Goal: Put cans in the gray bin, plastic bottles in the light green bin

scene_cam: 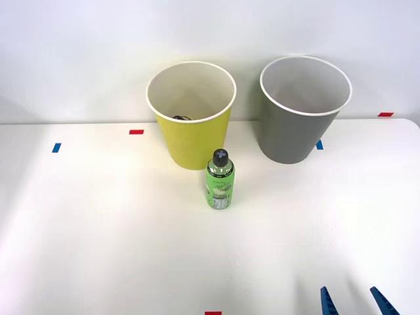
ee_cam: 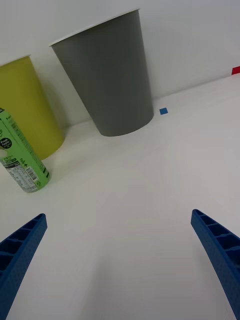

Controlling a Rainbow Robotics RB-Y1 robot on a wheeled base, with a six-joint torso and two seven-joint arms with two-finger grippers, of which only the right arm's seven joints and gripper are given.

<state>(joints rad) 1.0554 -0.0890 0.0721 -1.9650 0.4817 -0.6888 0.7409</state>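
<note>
So the right gripper (scene_cam: 355, 300) is wide open, holding nothing, well short of the plastic bottle (scene_cam: 220, 180) standing upright just before the light green bin (scene_cam: 190, 115). I'd grab it mid-body, squarely.

Bright, even light falls on the white table (scene_cam: 98, 249) from above. The bottle (scene_cam: 220, 179) and both bins cast only soft, pale shadows. A faint shadow lies under the claw (scene_cam: 354, 298). No glare; everything looks sharp.
</note>
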